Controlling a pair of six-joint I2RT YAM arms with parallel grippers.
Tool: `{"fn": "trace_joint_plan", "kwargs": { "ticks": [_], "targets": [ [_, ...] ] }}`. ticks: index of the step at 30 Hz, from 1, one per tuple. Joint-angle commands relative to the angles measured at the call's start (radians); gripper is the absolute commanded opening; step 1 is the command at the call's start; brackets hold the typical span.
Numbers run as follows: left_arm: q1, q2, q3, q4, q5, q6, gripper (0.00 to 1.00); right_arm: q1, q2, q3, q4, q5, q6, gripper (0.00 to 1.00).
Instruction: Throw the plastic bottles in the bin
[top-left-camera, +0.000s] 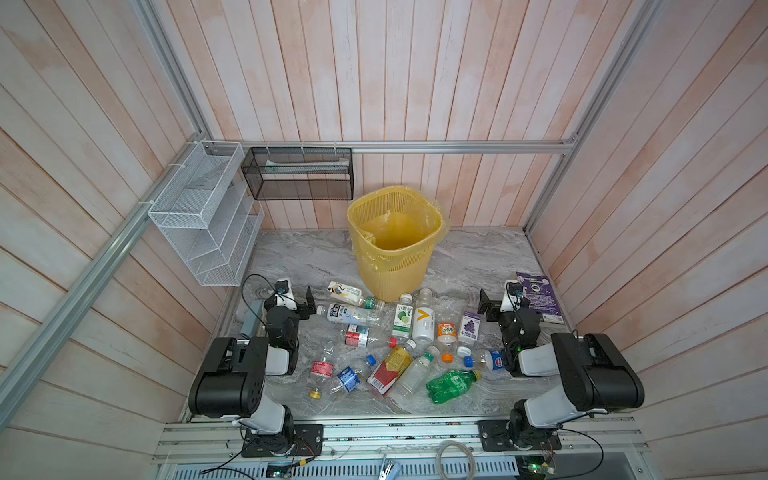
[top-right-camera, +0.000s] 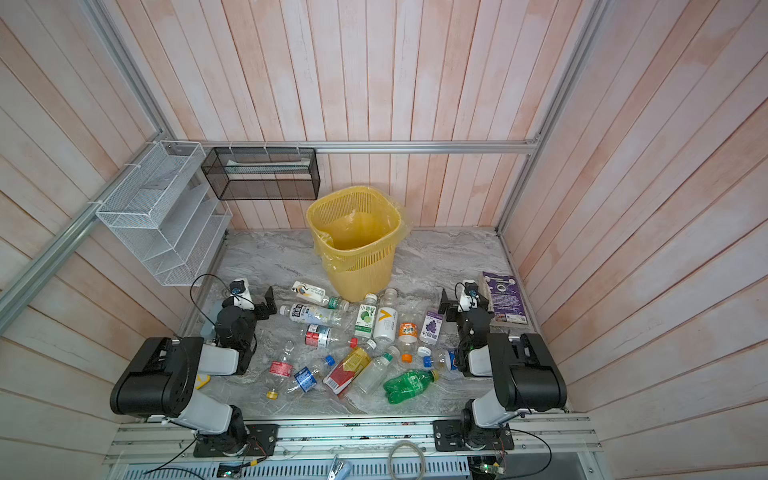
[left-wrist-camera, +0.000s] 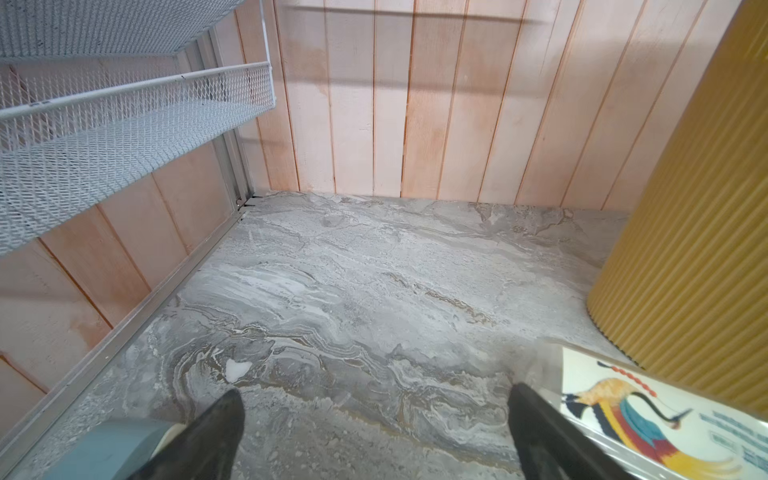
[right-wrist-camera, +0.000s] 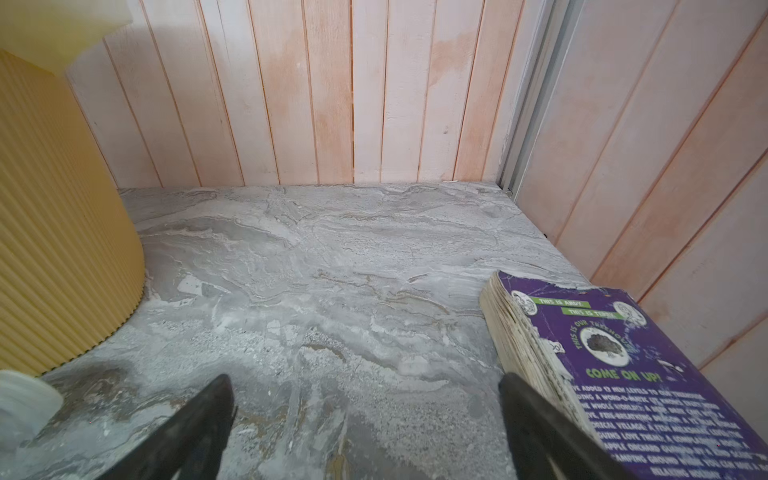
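Observation:
The yellow lattice bin (top-left-camera: 395, 245) (top-right-camera: 357, 245) with its bag liner stands at the back middle of the marble table. Several plastic bottles lie and stand in front of it in both top views, among them a green one (top-left-camera: 451, 384) (top-right-camera: 409, 384) and a bird-label one (top-left-camera: 347, 293) (left-wrist-camera: 648, 415). My left gripper (top-left-camera: 305, 305) (left-wrist-camera: 374, 392) hovers open left of the pile, only bare table between its fingers. On the right my right gripper (top-left-camera: 488, 307) (right-wrist-camera: 365, 380) is open and empty, with the bin wall (right-wrist-camera: 54, 249) on one side of it.
A white wire rack (top-left-camera: 203, 216) (left-wrist-camera: 104, 145) hangs on the left wall, a black mesh basket (top-left-camera: 299, 174) on the back rail. A purple book (top-left-camera: 538, 297) (right-wrist-camera: 615, 374) lies beside the right gripper. A blue-grey object (top-left-camera: 249, 322) sits by the left arm.

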Motion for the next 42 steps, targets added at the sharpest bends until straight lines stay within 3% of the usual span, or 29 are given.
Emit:
{"fn": "trace_joint_plan", "kwargs": {
  "ticks": [1, 30, 33, 34, 36, 37, 38, 40, 42],
  "targets": [
    [0.004, -0.009, 0.009, -0.008, 0.012, -0.006, 1.00, -0.003, -0.003, 0.014, 0.012, -0.011, -0.004, 1.00],
    [0.004, -0.008, 0.012, -0.011, 0.012, -0.006, 1.00, -0.003, -0.002, 0.015, 0.008, -0.011, -0.003, 0.99],
    [0.004, -0.013, 0.011, 0.005, 0.005, -0.010, 1.00, -0.003, -0.003, 0.014, 0.010, -0.010, -0.003, 0.96],
    [0.004, -0.047, 0.032, -0.067, -0.011, -0.015, 1.00, -0.002, -0.006, 0.015, 0.015, 0.001, -0.001, 0.95],
    [0.004, -0.148, 0.139, -0.362, -0.057, -0.046, 1.00, -0.002, -0.063, 0.120, -0.208, 0.075, 0.037, 0.94],
    [0.004, -0.190, 0.200, -0.507, -0.095, -0.100, 1.00, -0.004, -0.082, 0.268, -0.548, 0.127, 0.089, 0.94],
    [0.003, -0.232, 0.237, -0.590, -0.112, -0.133, 1.00, -0.003, -0.070, 0.398, -0.768, 0.146, 0.124, 0.94],
    [0.002, -0.311, 0.254, -0.635, -0.084, -0.165, 1.00, -0.004, -0.030, 0.590, -1.130, 0.175, 0.224, 0.88],
    [0.001, -0.374, 0.239, -0.616, -0.061, -0.210, 1.00, -0.002, -0.022, 0.699, -1.354, 0.177, 0.333, 0.86]
  ]
}}
